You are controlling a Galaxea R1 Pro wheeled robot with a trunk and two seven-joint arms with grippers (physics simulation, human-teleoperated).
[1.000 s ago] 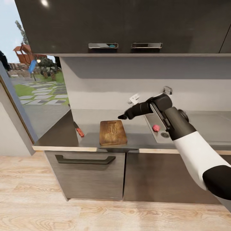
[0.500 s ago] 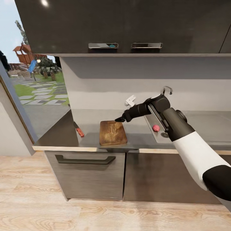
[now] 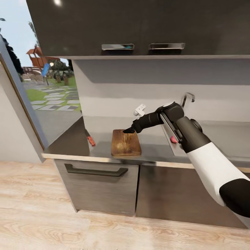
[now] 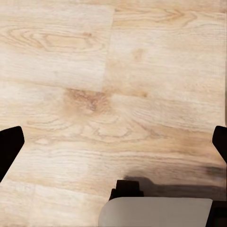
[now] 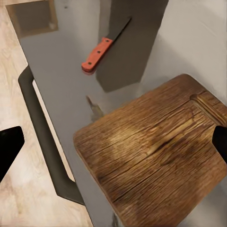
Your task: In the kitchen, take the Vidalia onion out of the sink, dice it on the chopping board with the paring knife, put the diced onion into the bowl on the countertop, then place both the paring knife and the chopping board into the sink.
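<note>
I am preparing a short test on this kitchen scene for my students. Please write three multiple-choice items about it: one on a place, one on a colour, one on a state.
1. Where does the paring knife lie?
A. on the chopping board
B. on the countertop, beside the board and apart from it
C. in the right gripper

2. What colour is the knife's handle?
A. red
B. blue
C. white

3. How is the right gripper?
A. shut on the knife
B. shut on the board
C. open, holding nothing

Answers:
1 B: in the right wrist view the knife lies on the grey countertop, with bare counter between it and the chopping board.
2 A: the handle shows red in the head and right wrist views.
3 C: its fingertips stand far apart at the edges of the right wrist view, with nothing between them.
</note>
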